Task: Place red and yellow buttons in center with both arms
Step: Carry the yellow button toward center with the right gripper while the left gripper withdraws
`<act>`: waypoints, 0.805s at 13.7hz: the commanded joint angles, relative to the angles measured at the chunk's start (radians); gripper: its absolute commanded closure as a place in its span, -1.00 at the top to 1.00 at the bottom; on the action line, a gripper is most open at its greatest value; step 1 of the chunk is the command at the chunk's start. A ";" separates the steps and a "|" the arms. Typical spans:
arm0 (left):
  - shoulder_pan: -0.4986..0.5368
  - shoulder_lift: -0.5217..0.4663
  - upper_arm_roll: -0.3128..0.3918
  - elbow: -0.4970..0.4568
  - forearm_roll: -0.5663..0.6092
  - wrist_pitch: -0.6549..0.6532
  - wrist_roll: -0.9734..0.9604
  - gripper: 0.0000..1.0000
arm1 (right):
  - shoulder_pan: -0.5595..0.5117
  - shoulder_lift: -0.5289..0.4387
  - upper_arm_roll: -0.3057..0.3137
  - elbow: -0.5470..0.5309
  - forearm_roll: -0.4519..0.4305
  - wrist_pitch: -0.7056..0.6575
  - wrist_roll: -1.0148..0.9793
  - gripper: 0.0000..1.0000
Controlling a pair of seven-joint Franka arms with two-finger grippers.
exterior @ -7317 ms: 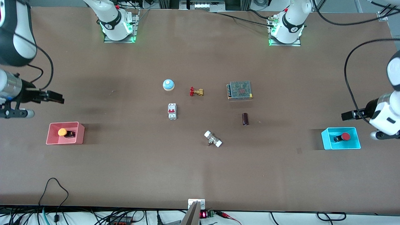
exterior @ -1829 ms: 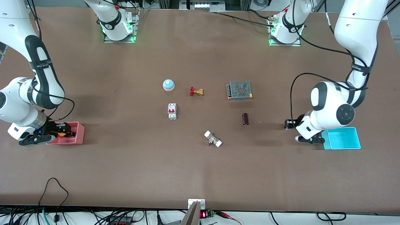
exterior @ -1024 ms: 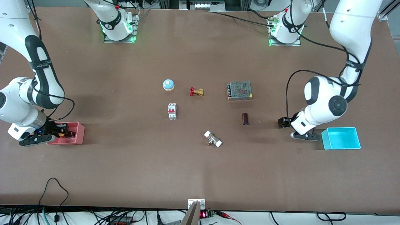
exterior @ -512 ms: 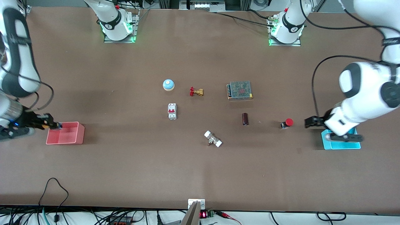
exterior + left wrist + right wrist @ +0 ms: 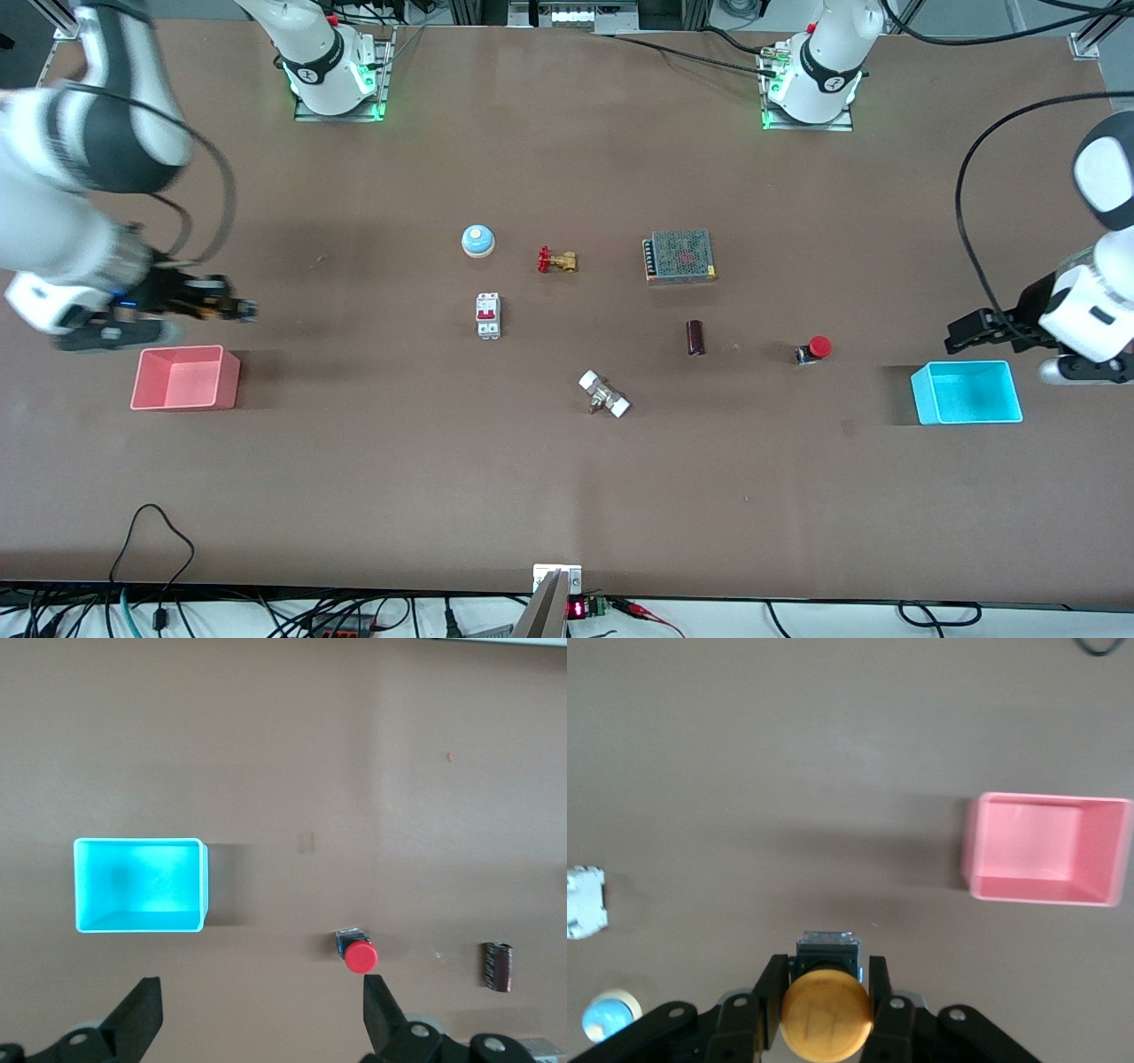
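The counter (image 5: 567, 496) is a flat, matte brown sheet. On it the red button (image 5: 816, 348), a round glossy cap on a small black body, lies tipped on its side between a dark brown cylinder (image 5: 696, 338) and the cyan tray (image 5: 967, 392), a smooth plastic box with thin upright walls. The left hand (image 5: 967, 330) hangs in the air over the bare counter just beside that tray, toward the robots' bases, its two black fingers spread wide and holding nothing; the red button lies well apart from it, toward the counter's middle. In the left wrist view the button (image 5: 358, 953) shows just beside one finger tip (image 5: 376, 1010), with the tray (image 5: 141, 885) off toward the other. The right hand (image 5: 232, 308) is up over the counter near the pink tray (image 5: 184, 378), a box of the same form, and its fingers are clamped on the black body of the yellow button (image 5: 827, 1015), whose domed orange-yellow cap faces the right wrist camera. Near the middle sit a blue dome bell (image 5: 477, 240), a brass valve (image 5: 557, 260) and a white breaker (image 5: 488, 315).
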 commanded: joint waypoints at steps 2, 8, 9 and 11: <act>-0.004 0.001 -0.013 0.075 0.020 -0.091 -0.004 1.00 | 0.076 0.059 -0.005 -0.136 -0.016 0.243 0.115 -0.56; 0.128 -0.013 -0.169 0.064 0.021 -0.112 -0.075 1.00 | 0.178 0.163 -0.005 -0.135 -0.144 0.324 0.318 -0.57; 0.131 -0.014 -0.175 0.066 0.020 -0.114 -0.079 1.00 | 0.181 0.172 -0.003 -0.136 -0.144 0.334 0.319 -0.57; 0.130 -0.019 -0.175 0.064 0.037 -0.115 -0.079 1.00 | 0.189 0.192 -0.005 -0.136 -0.144 0.356 0.333 -0.57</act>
